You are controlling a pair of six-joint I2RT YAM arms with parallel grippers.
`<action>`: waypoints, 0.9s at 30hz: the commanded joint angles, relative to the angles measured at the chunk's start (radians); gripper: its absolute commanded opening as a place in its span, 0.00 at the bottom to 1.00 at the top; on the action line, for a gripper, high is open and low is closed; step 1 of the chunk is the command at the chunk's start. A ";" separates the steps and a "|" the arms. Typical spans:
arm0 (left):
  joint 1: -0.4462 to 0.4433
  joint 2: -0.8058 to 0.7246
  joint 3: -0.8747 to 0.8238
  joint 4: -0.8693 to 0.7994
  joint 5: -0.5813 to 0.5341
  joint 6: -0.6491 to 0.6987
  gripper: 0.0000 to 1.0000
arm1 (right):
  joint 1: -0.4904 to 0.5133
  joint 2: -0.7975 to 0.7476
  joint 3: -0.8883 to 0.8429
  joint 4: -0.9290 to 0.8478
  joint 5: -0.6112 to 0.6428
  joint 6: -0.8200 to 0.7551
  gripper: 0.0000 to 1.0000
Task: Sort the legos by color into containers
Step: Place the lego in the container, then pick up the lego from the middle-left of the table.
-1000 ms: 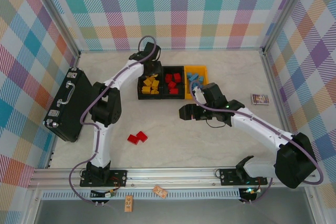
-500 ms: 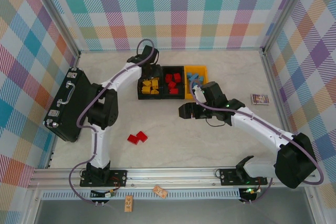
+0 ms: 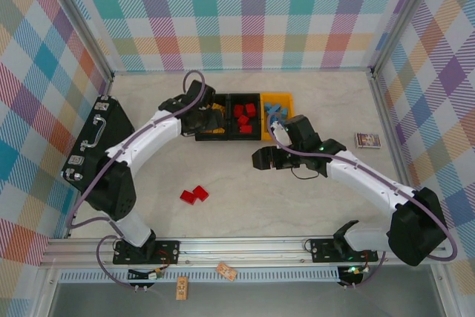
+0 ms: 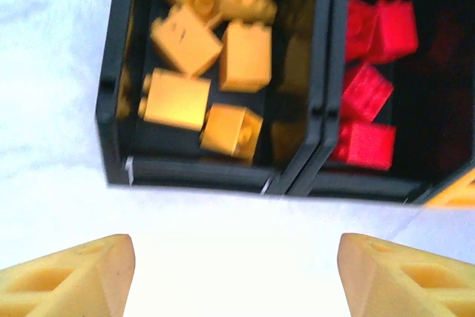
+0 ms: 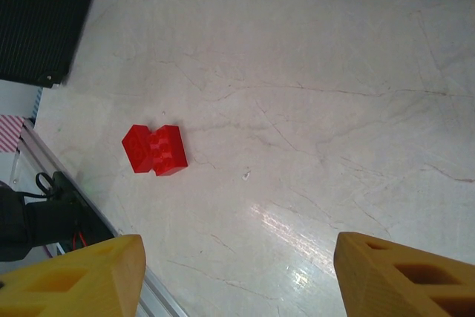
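I am holding my left end effector (image 4: 237, 272) open and empty near the bin (image 4: 111, 109) of yellow legos (image 4: 200, 64). My right end effector (image 5: 237, 272) is hanging open above the worktop (image 5: 334, 109), where two red legos (image 5: 156, 150), perhaps touching, are lying.

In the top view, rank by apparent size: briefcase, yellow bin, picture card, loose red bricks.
1. briefcase
2. yellow bin
3. loose red bricks together and picture card look about alike; not ranked.
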 commanded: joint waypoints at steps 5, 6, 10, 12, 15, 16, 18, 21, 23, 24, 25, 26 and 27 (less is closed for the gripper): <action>-0.053 -0.166 -0.186 -0.155 0.042 0.056 0.67 | 0.032 0.013 0.042 -0.075 -0.088 -0.078 0.67; -0.064 -0.186 -0.210 -0.176 0.053 0.063 0.67 | 0.041 0.010 0.040 -0.081 -0.101 -0.090 0.67; -0.124 -0.222 -0.275 -0.266 0.066 0.094 0.70 | 0.066 -0.008 0.014 -0.098 -0.131 -0.119 0.67; -0.158 -0.218 -0.293 -0.299 0.055 0.110 0.73 | 0.070 -0.018 -0.002 -0.102 -0.137 -0.124 0.67; -0.193 -0.190 -0.317 -0.320 0.064 0.128 0.75 | 0.073 -0.034 -0.025 -0.102 -0.143 -0.122 0.67; -0.203 -0.176 -0.326 -0.318 0.076 0.133 0.76 | 0.075 -0.038 -0.032 -0.103 -0.144 -0.119 0.67; -0.222 -0.145 -0.336 -0.312 0.077 0.138 0.76 | 0.076 -0.048 -0.043 -0.100 -0.151 -0.114 0.67; -0.240 -0.102 -0.345 -0.306 0.040 0.150 0.78 | 0.080 -0.069 -0.060 -0.092 -0.165 -0.111 0.68; -0.242 -0.084 -0.353 -0.288 0.039 0.162 0.78 | 0.082 -0.083 -0.074 -0.093 -0.172 -0.110 0.68; -0.241 -0.076 -0.357 -0.275 0.041 0.167 0.79 | 0.082 -0.088 -0.080 -0.092 -0.173 -0.108 0.67; -0.241 -0.068 -0.361 -0.262 0.045 0.174 0.79 | 0.082 -0.093 -0.088 -0.091 -0.172 -0.107 0.68; -0.242 -0.055 -0.361 -0.256 0.048 0.178 0.79 | 0.082 -0.096 -0.093 -0.090 -0.174 -0.105 0.68; -0.242 -0.042 -0.358 -0.252 0.043 0.181 0.79 | 0.083 -0.097 -0.096 -0.089 -0.174 -0.102 0.68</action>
